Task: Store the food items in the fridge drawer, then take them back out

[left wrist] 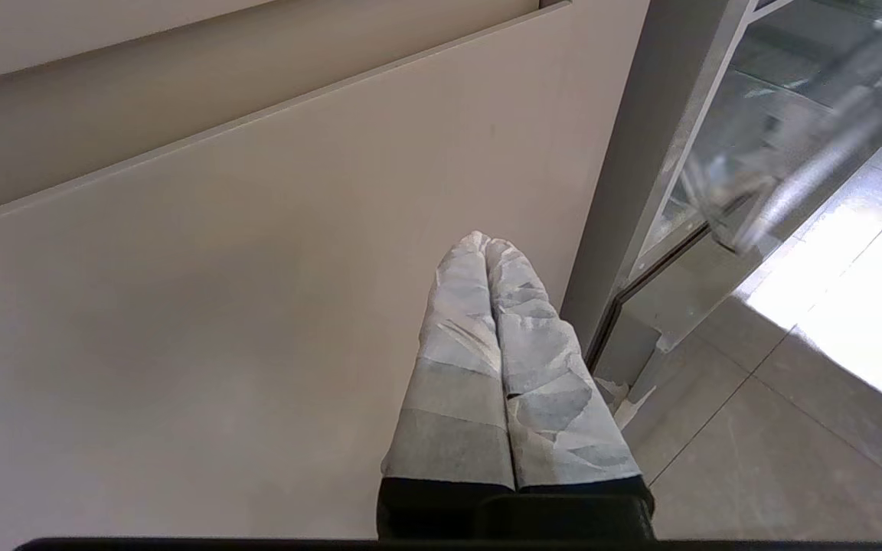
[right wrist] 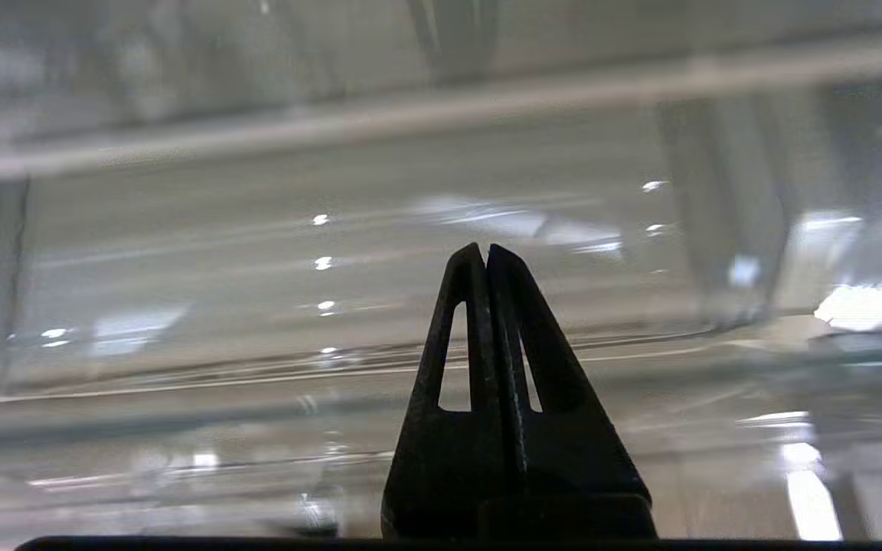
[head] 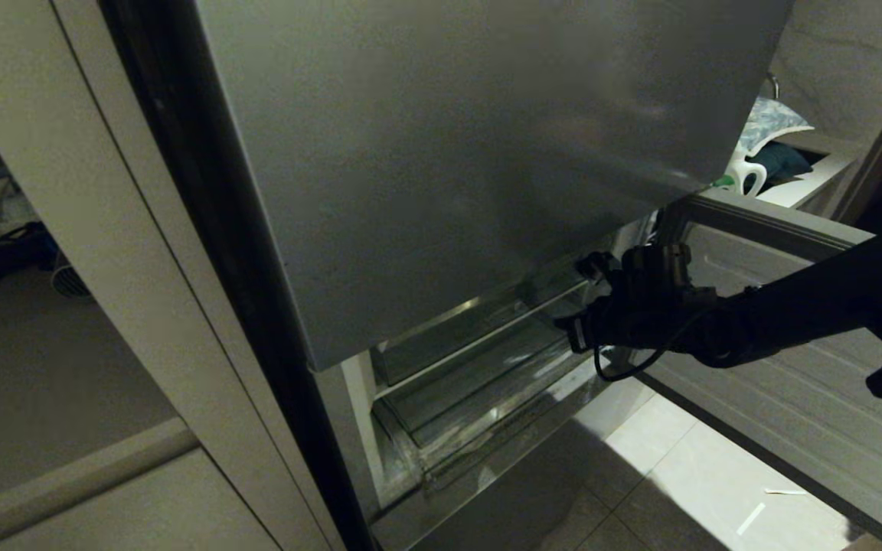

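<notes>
The fridge drawer [head: 479,371] is a clear ribbed bin low in the opened fridge, under the grey steel upper door [head: 449,153]. My right gripper [head: 575,325] reaches in from the right at the drawer's right end. In the right wrist view its black fingers [right wrist: 479,321] are pressed together with nothing between them, pointing at the drawer's clear front [right wrist: 257,306]. My left gripper [left wrist: 485,241], fingers wrapped in pale tape, is shut and empty, parked beside a beige cabinet panel [left wrist: 219,306]. The food items are out of view.
A grey open lower door panel [head: 793,398] stands to the right of the drawer, behind my right arm. A white jug [head: 743,176] sits on a counter beyond it. Pale floor tiles [head: 678,474] lie below. Beige cabinets [head: 104,321] flank the fridge on the left.
</notes>
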Available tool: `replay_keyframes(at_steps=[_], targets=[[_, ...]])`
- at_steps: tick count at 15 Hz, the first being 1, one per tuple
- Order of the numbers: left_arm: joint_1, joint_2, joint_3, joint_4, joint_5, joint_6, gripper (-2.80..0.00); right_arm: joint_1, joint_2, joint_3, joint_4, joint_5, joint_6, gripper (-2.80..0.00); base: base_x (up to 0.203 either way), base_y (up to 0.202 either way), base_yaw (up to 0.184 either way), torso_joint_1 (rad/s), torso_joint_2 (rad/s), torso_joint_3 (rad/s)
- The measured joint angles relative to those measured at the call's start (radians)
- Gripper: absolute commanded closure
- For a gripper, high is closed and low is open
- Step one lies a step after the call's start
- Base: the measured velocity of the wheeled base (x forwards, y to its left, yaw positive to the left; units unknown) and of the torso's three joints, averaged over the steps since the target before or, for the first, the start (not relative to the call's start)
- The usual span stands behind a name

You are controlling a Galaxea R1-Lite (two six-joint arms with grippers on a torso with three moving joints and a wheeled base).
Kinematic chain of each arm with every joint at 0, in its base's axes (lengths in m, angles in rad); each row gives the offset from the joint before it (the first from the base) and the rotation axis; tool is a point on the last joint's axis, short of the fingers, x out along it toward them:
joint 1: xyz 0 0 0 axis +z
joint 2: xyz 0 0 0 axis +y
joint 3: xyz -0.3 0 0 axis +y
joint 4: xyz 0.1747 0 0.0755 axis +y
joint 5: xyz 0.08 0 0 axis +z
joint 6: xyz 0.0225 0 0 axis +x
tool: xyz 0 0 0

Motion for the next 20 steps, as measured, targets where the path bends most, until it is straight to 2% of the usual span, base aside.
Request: replay_keyframes(at_steps=[5,10,20], targets=[[0.000,0.000,0.000,0.000,0.000,0.000,0.00,-0.004,-0.047,-0.026,0.202,-0.016,-0.003,0.00,0.000,0.000,0.000,0.000,0.00,0.000],[0.000,0.000,0.000,0.000,0.000,0.000,0.00,-0.012,-0.122,0.044,0.303,-0.039,-0.022,0.00,0.000,0.000,0.000,0.000,0.00,0.000],[0.000,0.000,0.000,0.000,0.000,0.000,0.00,-0.029,-0.284,0.289,0.305,-0.054,-0.046,0.00,0.000,0.000,0.000,0.000,0.00,0.000]])
